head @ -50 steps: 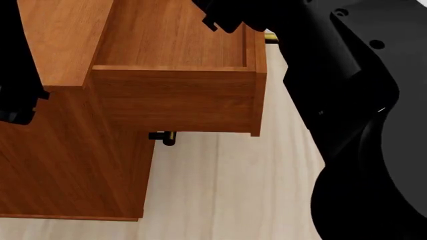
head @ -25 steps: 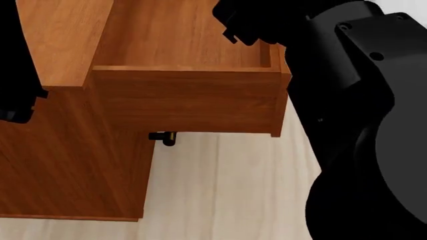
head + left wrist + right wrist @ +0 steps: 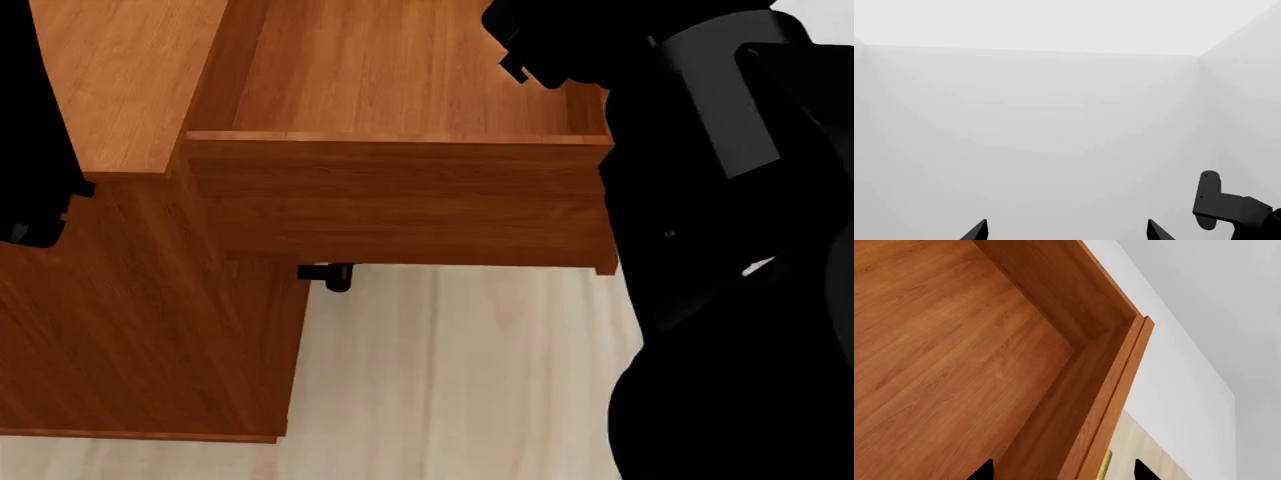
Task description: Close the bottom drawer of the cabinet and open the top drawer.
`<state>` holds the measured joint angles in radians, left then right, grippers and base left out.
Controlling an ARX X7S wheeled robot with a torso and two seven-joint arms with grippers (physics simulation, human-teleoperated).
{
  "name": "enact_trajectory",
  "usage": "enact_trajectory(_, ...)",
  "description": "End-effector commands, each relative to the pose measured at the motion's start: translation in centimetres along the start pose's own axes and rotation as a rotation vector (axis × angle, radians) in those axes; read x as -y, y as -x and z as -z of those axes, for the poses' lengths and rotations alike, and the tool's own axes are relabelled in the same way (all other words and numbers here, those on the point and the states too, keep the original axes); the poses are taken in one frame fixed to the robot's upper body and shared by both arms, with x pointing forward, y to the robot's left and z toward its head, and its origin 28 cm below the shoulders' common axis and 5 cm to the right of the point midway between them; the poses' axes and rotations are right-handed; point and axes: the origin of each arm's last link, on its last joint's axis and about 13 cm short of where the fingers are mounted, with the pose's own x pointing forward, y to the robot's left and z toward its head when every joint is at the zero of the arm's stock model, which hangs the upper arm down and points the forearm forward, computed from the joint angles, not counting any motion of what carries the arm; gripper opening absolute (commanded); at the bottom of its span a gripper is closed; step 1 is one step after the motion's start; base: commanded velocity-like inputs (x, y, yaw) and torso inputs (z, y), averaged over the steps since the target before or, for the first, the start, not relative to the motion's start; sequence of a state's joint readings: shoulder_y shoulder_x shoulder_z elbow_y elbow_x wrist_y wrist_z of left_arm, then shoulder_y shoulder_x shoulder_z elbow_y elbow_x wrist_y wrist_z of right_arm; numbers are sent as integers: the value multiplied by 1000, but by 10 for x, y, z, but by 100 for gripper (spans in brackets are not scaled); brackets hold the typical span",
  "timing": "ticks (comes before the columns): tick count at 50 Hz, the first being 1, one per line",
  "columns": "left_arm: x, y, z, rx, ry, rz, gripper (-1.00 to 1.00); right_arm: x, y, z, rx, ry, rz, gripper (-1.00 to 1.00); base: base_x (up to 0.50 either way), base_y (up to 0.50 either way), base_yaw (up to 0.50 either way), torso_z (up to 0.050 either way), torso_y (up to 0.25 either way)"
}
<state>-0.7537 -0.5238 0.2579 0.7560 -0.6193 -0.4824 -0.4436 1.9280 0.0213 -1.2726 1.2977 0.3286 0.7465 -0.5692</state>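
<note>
My right claw point(image 3: 1061, 475) straddles the front panel of the top drawer point(image 3: 400, 200), which juts out of the cabinet point(image 3: 147, 330); tips apart, grip unclear. I could slip off its handle point(image 3: 1106, 465); my left claw point(image 3: 1066, 232) hangs released

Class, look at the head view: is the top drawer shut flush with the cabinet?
No: the top drawer juts well out from the cabinet, its bare wooden floor showing.

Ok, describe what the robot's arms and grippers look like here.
Both arms are matte black. The right arm is bulky, with rounded housings and a flat plate. The left arm shows only as a dark edge. Each wrist view shows two pointed black fingertips. A black bracket with a rounded tab also shows. No cables or markings are visible.
</note>
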Motion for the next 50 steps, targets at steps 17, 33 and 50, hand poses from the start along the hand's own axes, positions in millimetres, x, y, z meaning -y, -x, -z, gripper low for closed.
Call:
enact_trajectory(17, 1, -1, 0, 2, 4, 1, 100, 23, 9, 19, -86, -8, 104, 100, -1, -1, -3, 0, 0)
enact_trajectory(33, 2, -3, -2, 8, 6, 8, 100, 35, 28, 7, -53, -19, 142, 100, -1, -2, -4, 1, 3)
enact_trajectory(50, 3, -4, -6, 17, 6, 11, 100, 47, 50, -9, -3, -22, 167, 100, 0, -1, -2, 1, 1)
